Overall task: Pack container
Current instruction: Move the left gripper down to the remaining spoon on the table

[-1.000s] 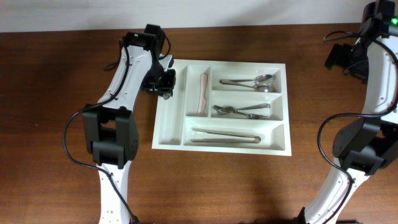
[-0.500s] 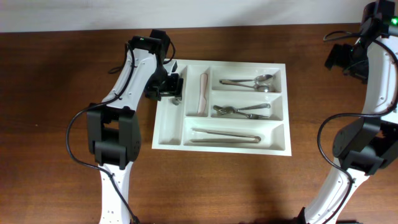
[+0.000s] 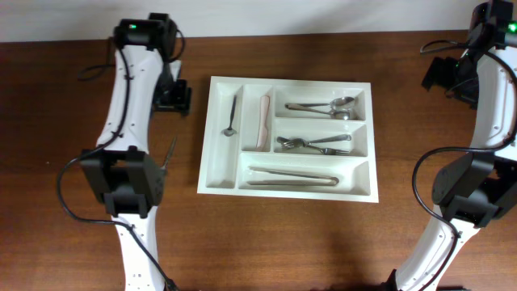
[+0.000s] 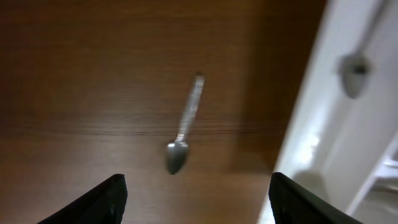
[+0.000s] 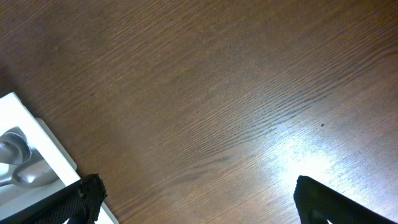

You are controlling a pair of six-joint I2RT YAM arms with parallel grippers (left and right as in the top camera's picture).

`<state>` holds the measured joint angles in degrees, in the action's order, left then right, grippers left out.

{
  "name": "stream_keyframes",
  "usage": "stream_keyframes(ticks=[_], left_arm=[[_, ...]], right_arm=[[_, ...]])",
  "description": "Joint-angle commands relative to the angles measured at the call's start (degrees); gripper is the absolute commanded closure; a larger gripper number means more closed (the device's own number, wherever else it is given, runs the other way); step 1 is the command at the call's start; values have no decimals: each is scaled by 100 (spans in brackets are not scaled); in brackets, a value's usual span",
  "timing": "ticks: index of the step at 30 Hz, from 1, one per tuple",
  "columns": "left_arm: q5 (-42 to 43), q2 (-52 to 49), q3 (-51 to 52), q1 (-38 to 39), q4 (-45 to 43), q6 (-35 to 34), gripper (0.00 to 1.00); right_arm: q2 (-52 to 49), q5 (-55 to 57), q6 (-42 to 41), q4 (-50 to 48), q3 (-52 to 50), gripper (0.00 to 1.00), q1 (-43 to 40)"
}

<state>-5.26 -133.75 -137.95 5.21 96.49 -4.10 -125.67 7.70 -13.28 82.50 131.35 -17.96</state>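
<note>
The container (image 3: 355,184) is a white tray with five compartments in the middle of the table. Its leftmost narrow slot holds a small spoon (image 3: 232,118), and a pale knife (image 3: 263,121) lies in the slot beside it. Spoons (image 3: 327,106), forks (image 3: 315,144) and tongs (image 3: 292,176) fill the three wide compartments. Another small spoon (image 4: 183,127) lies loose on the wood left of the tray (image 4: 311,143). My left gripper (image 3: 174,95) hovers open and empty just left of the tray's far corner (image 4: 198,183). My right gripper (image 3: 446,76) is open over bare wood (image 5: 198,186).
The tray's corner (image 5: 37,146) with spoon bowls (image 5: 13,155) shows at the lower left of the right wrist view. The left arm's links and cable (image 3: 121,137) run down the table's left side. The right arm (image 3: 477,153) stands along the right edge.
My left gripper opened and left the small spoon in the tray's leftmost slot. It then pulled back left and away from the tray. The right arm has not moved.
</note>
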Motion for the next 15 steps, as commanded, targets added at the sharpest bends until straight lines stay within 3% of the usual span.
stream_keyframes(ticks=[1,12,15], left_arm=[[-330,155,221,-79,24,114,25],[-516,157,1805,-50,-284,90,25],[-321,160,1836,-50,-452,66,25]], right_arm=[[-28,94,-2,2,-22,1,31],[-28,94,-2,2,-22,1,31],[-28,94,-2,0,-22,1,31]])
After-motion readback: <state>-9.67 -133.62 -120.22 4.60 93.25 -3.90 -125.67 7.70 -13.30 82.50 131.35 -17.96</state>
